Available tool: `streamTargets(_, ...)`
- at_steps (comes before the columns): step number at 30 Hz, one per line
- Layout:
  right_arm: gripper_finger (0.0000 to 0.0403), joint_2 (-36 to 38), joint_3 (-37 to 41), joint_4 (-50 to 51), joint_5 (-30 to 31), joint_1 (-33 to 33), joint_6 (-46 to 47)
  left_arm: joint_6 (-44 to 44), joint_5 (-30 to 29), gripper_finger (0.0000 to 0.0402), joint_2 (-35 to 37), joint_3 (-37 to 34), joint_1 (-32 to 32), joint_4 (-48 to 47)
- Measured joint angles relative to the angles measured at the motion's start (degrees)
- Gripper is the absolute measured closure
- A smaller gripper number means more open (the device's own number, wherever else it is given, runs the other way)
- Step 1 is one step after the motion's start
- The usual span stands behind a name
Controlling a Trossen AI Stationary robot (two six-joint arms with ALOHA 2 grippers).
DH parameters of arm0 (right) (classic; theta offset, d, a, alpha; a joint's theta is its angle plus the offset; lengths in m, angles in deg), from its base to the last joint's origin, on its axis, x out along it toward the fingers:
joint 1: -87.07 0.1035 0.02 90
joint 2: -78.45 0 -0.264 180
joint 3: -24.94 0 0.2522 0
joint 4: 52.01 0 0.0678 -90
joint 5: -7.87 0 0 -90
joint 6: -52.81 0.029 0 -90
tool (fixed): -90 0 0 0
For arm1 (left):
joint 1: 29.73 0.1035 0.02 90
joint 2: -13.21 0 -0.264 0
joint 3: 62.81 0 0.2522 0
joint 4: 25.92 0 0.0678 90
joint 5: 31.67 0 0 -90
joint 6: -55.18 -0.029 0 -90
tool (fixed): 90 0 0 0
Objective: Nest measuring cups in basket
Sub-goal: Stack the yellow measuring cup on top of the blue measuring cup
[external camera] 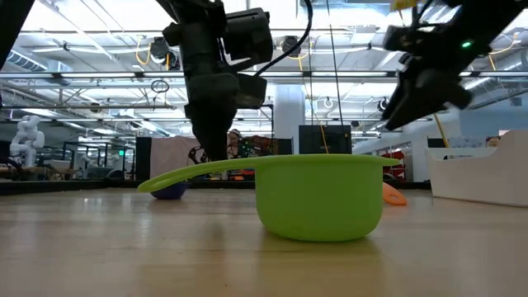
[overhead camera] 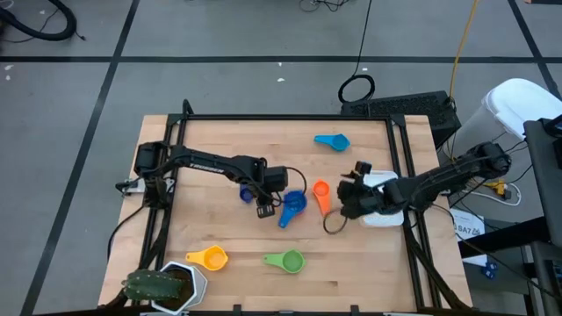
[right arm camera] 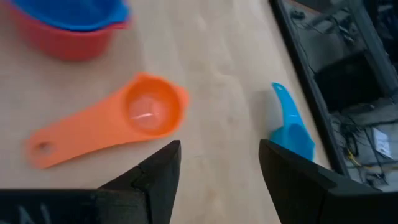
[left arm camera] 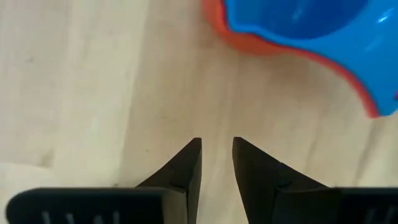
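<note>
Pincers both empty: our left pincer (overhead camera: 263, 209) hangs narrow beside the blue-in-red cups (overhead camera: 292, 204), our right pincer (overhead camera: 349, 195) gapes wide over the orange cup (overhead camera: 321, 191). Light, stiff, slick plastic, so we'd take its flat handle.

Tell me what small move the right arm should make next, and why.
Probably lower the right claw onto the orange cup and close on it. The claw is open and empty above the table, and that cup lies loose just ahead, not yet in the basket. The left claw, nearly closed and empty, hovers by the blue cup nested in the red one.
</note>
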Motion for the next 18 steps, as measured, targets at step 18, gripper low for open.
streamTargets(18, 0.0193, 0.0, 0.0, -5.09, -22.99, -29.22, -18.17, -7.44, -31.23, 0.0309, 2.9, -0.04, -0.22, 11.2)
